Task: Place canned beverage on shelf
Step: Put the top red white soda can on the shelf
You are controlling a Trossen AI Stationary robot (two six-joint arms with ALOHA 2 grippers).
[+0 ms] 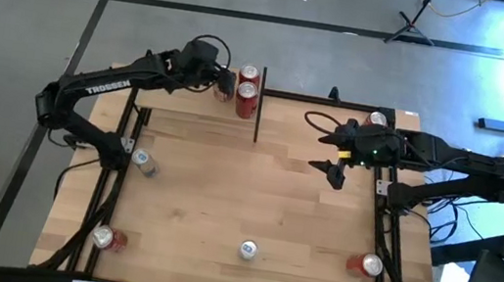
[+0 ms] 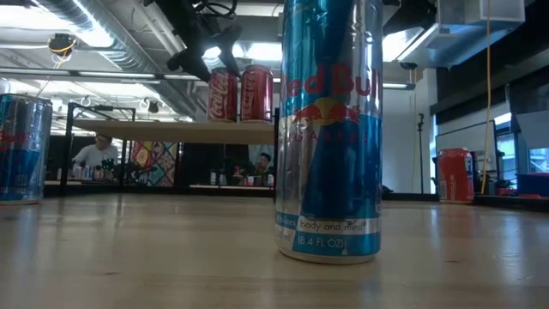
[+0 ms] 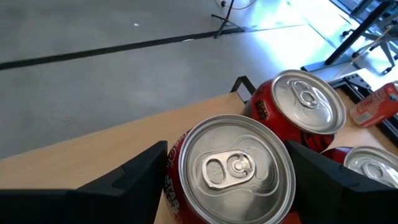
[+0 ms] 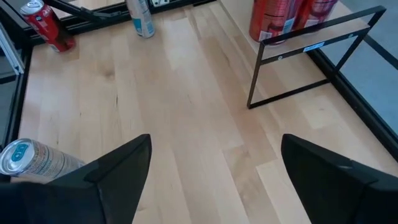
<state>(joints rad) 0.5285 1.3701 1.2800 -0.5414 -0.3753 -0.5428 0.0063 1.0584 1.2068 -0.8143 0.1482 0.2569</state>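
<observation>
The shelf (image 1: 196,113) is a raised light-wood board on thin black posts at the table's far left; it also shows in the low view (image 2: 171,131). Two red cans (image 1: 248,81) stand upright on its right end. My left gripper (image 1: 224,80) is over that end, shut on a third red can (image 3: 230,168), which stands left of the two. My right gripper (image 1: 333,162) is open and empty above the table's right middle. My left gripper pinches the red can's upper side wall (image 3: 174,180), just below the silver rim, between its two fingers. The fingers (image 3: 134,180) come from above, slanting from the table's left. The can is upright with its bottom on the shelf board (image 2: 225,94).
A blue-silver can (image 1: 247,250) stands near the front edge, close before the low camera (image 2: 330,129). Another blue-silver can (image 1: 142,159) is at the left. Red cans are at the front left (image 1: 105,237) and front right (image 1: 368,265). One more can (image 1: 376,120) is at the far right.
</observation>
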